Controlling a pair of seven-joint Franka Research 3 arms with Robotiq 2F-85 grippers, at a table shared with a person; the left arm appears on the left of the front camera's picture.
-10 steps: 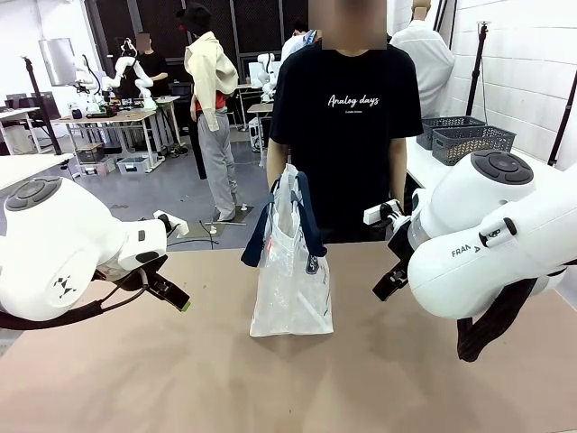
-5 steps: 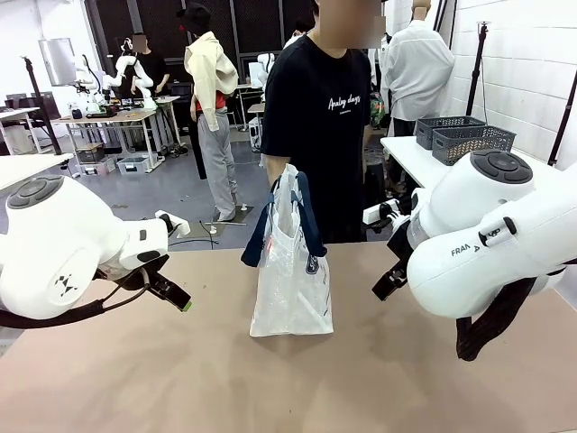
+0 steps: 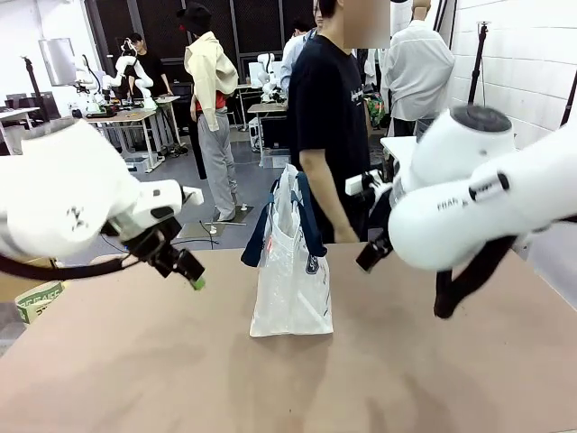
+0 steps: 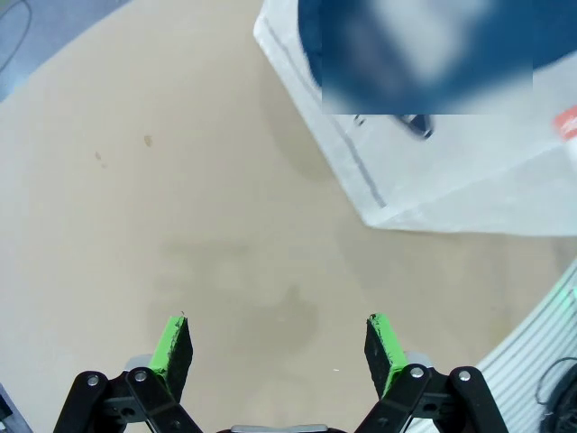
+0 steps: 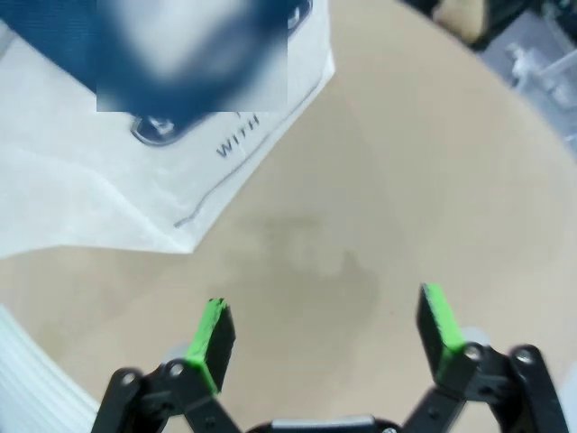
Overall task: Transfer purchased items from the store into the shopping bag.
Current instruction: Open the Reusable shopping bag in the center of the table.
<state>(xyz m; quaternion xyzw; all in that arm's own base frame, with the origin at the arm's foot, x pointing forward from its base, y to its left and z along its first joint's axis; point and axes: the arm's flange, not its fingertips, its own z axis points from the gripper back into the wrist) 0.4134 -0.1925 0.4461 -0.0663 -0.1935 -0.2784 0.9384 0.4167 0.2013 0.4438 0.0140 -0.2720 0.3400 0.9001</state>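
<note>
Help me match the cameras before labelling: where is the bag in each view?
Front view: bag stands upright at the middle of the table.
Left wrist view: bag at the upper right, its bottom corner pointing down.
Right wrist view: bag at the upper left.
Shared landmark: the navy oval logo on the bag's side.

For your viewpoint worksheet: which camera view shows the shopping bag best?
The front view: the shopping bag stands whole and upright, top to base. Each wrist view crops it to a bottom corner and part of one side.
</note>
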